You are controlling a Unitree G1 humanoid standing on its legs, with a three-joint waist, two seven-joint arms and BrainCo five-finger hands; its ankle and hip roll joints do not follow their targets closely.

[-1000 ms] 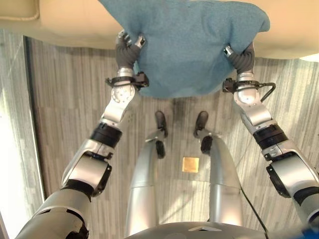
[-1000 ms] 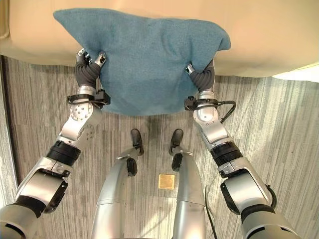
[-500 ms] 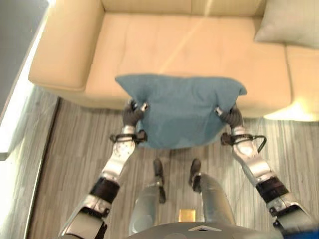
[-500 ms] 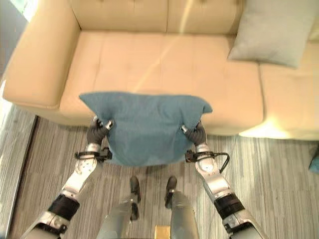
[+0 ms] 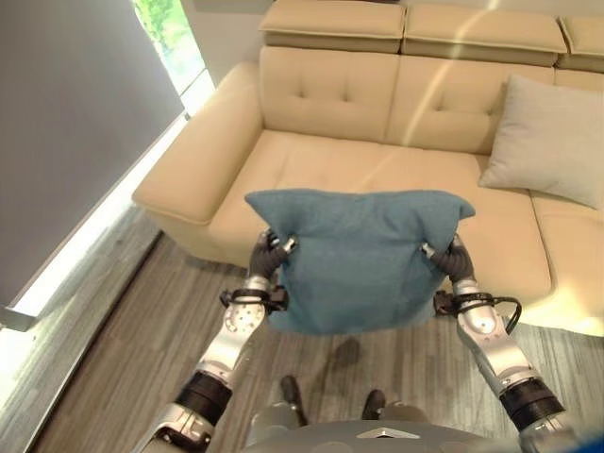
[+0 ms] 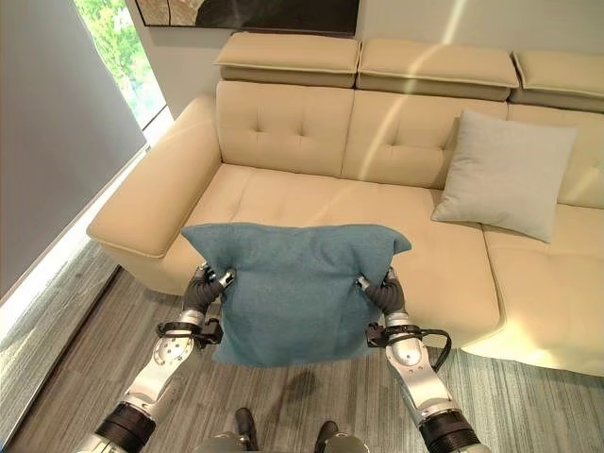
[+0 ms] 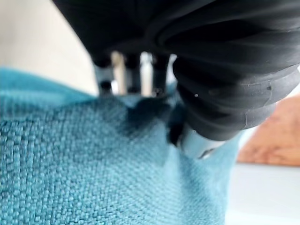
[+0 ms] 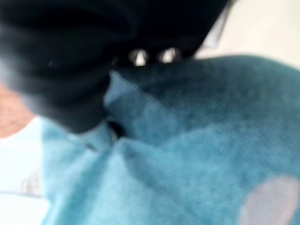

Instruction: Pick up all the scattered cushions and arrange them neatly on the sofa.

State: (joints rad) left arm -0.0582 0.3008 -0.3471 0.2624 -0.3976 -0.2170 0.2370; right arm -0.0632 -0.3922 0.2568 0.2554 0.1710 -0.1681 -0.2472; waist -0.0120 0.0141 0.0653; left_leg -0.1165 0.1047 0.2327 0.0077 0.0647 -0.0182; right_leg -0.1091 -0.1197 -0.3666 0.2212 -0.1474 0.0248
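The robot is holding a teal cushion (image 6: pixel 294 291) up in the lower middle of the frame, in front of the beige sofa (image 6: pixel 283 193) and clear of the grey plank floor (image 6: pixel 66 368). The left hand (image 6: pixel 201 289) is pinching the cushion's left edge with fingers curled into the fabric, and the right hand (image 6: pixel 380 292) is doing the same on the right edge; the wrist views show each hand's fingers (image 7: pixel 125 70) digging into the teal weave. Gripping both sides near the top corners is letting the cushion hang flat and square to the seat, probably so it can be set down straight. A pale grey cushion (image 6: pixel 508 175) is already leaning against the backrest at the upper right, so the open seat toward the left looks like the likely spot for the teal one.
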